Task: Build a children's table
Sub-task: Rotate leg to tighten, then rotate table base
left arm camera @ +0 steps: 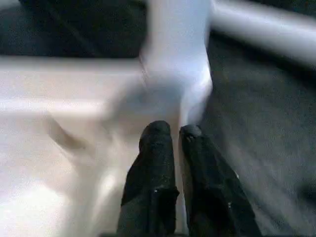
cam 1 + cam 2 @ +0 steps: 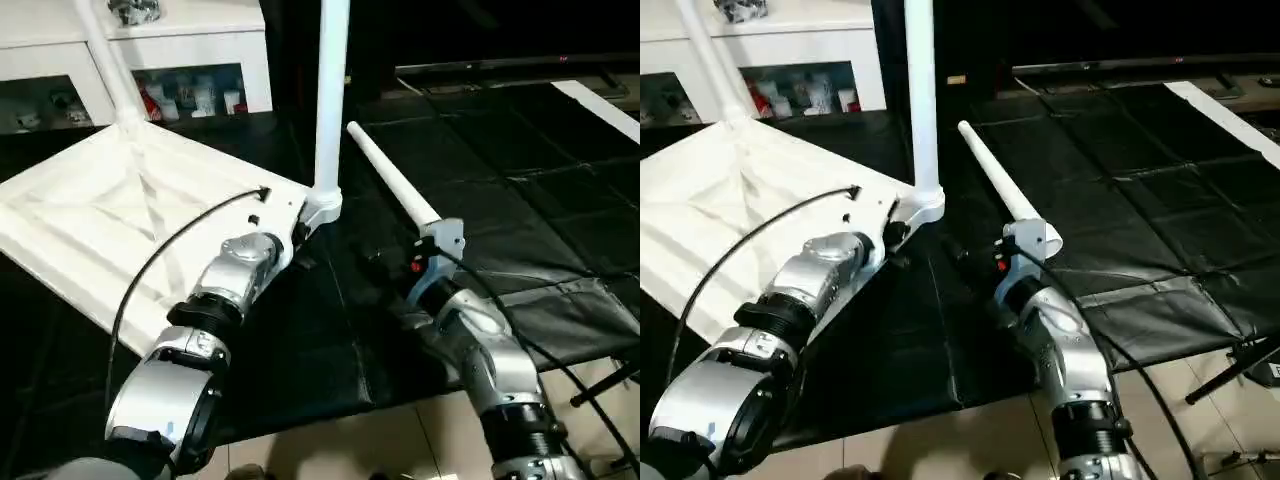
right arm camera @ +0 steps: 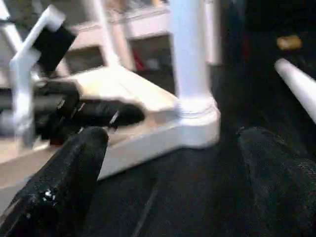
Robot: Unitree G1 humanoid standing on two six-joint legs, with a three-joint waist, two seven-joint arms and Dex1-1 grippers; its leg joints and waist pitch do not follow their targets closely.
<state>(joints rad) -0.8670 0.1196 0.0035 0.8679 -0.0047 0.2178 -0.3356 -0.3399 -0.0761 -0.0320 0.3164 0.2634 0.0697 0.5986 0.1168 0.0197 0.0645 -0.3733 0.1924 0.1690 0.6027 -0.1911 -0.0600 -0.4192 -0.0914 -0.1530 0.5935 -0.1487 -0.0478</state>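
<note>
Two black fingers [image 1: 157, 168] of the left gripper [image 1: 170, 132] stand pressed almost together, only a thin slit between them, nothing pinched; their tips sit just short of the foot of the near upright leg [image 2: 330, 100], at the tabletop's corner socket [image 2: 322, 208]. In the right wrist view the same gripper [image 3: 126, 114] shows from the side, lying over the tabletop's edge beside that socket. The right gripper [image 3: 173, 136] has its two fingers [image 3: 74, 168] spread wide with nothing between them, hovering above the black mat [image 2: 500, 180] and facing the socketed corner from a short way off.

The tabletop [image 2: 110, 220] lies upside down, ribbed underside up, partly on the mat, its near corner pointing toward the right arm. One white tapered leg stands upright in that near corner socket. A second leg [image 2: 105, 60] rises from the far corner, leaning a little. A third leg [image 2: 390, 180] lies loose on the mat, just beside the right wrist, its thin end pointing away toward the far side. A white strip [image 2: 600, 108] shows at the far right of the mat; I cannot tell whether it is another leg.

Behind the tabletop stands a white glass-door cabinet [image 2: 180, 70] with small items inside. A black cable [image 2: 170, 250] arcs over the left forearm [image 2: 225, 290].
</note>
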